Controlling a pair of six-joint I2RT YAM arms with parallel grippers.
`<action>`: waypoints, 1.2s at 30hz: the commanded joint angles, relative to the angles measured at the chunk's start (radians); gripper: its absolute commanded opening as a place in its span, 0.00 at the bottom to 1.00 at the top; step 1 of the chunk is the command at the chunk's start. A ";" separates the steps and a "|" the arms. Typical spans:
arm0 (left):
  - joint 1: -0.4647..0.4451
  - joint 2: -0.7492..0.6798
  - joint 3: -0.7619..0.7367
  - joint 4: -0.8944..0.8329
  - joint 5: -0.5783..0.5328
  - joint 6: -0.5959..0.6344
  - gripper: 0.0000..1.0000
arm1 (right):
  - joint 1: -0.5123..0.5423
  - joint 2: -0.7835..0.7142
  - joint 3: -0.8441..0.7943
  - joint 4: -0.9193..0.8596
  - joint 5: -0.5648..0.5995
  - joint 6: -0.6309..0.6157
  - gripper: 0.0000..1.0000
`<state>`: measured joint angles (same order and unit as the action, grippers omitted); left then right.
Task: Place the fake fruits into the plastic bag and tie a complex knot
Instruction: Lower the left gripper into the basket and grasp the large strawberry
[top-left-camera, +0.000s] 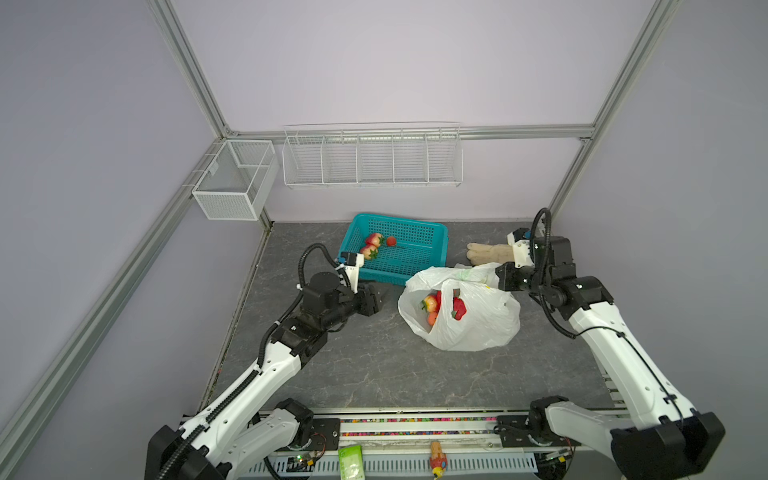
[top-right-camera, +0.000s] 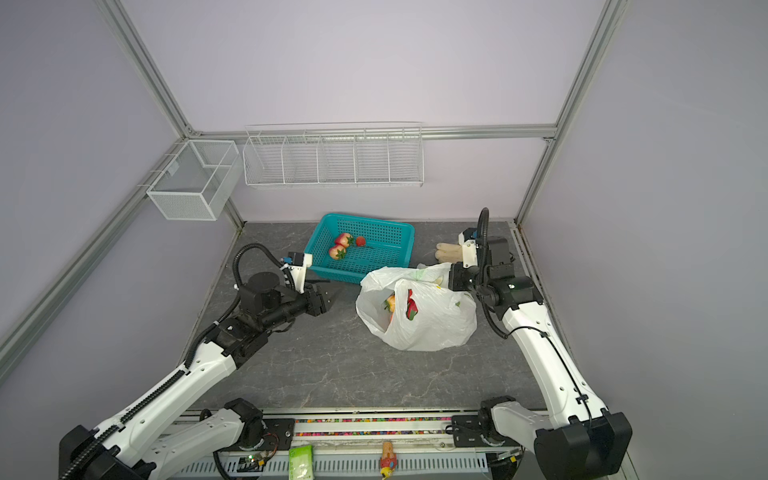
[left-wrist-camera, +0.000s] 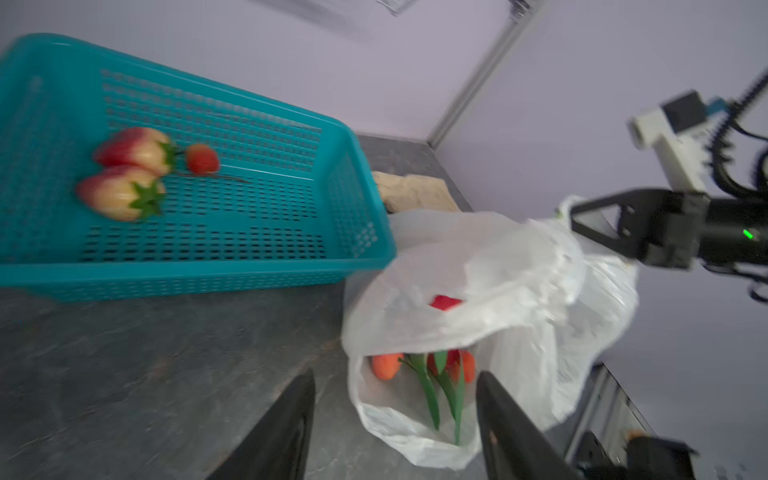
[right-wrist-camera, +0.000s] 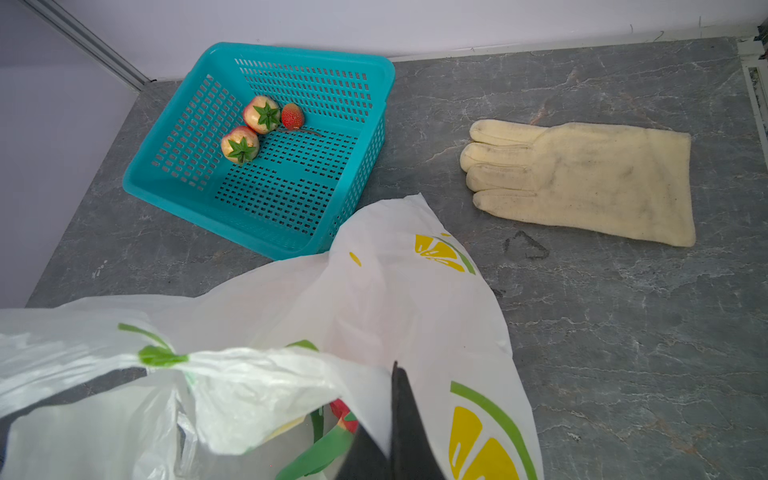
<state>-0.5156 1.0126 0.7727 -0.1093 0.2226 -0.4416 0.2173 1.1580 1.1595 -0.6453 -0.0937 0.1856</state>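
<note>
No writing legible anywhere. The plastic bag (top-left-camera: 473, 328) carries graphics only: a lemon print (right-wrist-camera: 440, 251) in yellow with green leaves. A green packet (top-left-camera: 350, 461) at the front edge has print too small to read.

Surface: dark grey marble-pattern tabletop (top-left-camera: 353, 374). Room: pale lilac walls and aluminium frame posts. A white wire rack (top-left-camera: 372, 162) is on the back wall and a white mesh box (top-left-camera: 232, 183) on the left rail.

The bag sits right of centre on the tabletop, mouth open toward the left arm, just beside the teal basket (top-left-camera: 419, 232). The fake fruits (top-left-camera: 432, 305) are split. Several are inside the bag, including a bright red piece and an orange-red ball. Three are in the basket: two pale-red strawberries (top-left-camera: 372, 246) with green caps and one small red one. A beige glove (top-left-camera: 490, 253) lies flat behind the bag.

left gripper (top-left-camera: 382, 296): fingers apart with nothing between them, low over the tabletop, near the bag mouth, not touching it.
right gripper (right-wrist-camera: 390, 407): fingers together, pinching the bag's film at its far side, with that edge lifted.
</note>
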 joint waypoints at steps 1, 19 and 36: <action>0.039 0.114 0.100 -0.079 -0.210 -0.017 0.63 | -0.006 0.001 0.020 0.016 -0.008 -0.011 0.06; 0.085 1.067 0.920 -0.374 -0.568 0.456 0.75 | -0.005 0.024 0.034 0.017 -0.007 -0.018 0.06; 0.095 1.429 1.352 -0.593 -0.557 0.519 0.77 | -0.006 0.014 0.032 0.010 0.007 -0.028 0.06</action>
<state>-0.4290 2.4073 2.0548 -0.6197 -0.3290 0.0582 0.2173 1.1755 1.1767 -0.6449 -0.0937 0.1787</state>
